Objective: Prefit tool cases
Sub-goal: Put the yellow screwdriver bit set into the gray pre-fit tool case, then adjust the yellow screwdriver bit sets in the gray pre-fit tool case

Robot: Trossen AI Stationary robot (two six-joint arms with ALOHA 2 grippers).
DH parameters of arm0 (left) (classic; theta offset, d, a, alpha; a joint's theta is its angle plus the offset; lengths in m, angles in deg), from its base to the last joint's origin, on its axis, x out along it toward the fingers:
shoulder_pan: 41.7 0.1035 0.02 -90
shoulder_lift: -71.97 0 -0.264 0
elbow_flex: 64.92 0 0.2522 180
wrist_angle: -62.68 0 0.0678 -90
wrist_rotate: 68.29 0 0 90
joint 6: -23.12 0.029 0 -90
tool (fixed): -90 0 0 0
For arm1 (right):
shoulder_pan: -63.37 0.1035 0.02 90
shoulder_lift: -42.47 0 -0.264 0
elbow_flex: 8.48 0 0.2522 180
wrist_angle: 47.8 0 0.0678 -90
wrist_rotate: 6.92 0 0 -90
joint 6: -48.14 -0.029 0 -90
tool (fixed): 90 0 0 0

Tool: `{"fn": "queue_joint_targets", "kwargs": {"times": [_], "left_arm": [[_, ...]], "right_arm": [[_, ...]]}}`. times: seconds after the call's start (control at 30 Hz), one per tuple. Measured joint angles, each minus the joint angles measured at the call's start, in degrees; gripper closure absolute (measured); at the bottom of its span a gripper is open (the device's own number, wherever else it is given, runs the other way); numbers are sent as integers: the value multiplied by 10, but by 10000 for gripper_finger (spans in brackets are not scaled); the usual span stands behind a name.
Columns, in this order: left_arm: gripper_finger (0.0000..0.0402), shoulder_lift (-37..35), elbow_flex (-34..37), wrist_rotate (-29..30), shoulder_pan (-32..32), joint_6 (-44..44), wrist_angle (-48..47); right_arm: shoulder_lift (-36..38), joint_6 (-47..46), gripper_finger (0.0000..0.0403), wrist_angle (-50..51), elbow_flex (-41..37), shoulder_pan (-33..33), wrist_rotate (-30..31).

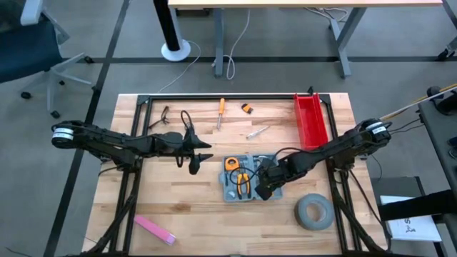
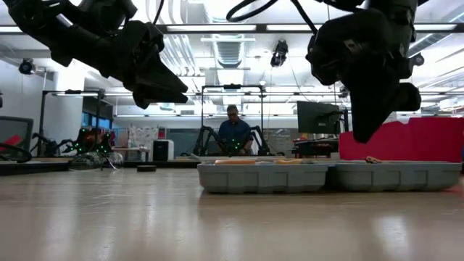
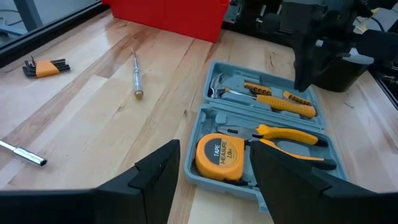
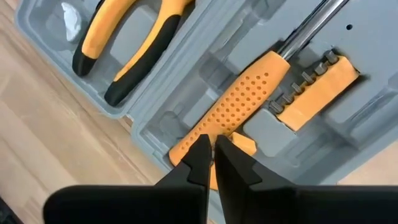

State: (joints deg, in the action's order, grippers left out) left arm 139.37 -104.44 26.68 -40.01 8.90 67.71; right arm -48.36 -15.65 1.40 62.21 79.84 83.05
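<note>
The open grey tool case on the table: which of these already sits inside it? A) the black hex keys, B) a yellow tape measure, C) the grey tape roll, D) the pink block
B: the yellow tape measure lies in a recess of the tool case, next to the pliers; the other three lie out on the table.

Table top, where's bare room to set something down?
Bare wood lies between the pink strip and the open tool case, and left of the grey tape roll. It is crowded around the case, where the right claw hangs, and among the loose tools beside the red bin.
</note>
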Motion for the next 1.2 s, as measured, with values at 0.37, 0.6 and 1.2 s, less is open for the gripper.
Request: {"fn": "queue_joint_targets", "kwargs": {"times": [0.37, 0.6, 1.2], "left_arm": [[198, 0, 0, 0, 0, 0, 0], [198, 0, 0, 0, 0, 0, -1], [198, 0, 0, 0, 0, 0, -5]], "right_arm": [[-24, 4, 401, -9, -2, -2, -17], [-69, 27, 401, -13, 0, -6, -46], [-40, 19, 400, 49, 27, -8, -10]]}}
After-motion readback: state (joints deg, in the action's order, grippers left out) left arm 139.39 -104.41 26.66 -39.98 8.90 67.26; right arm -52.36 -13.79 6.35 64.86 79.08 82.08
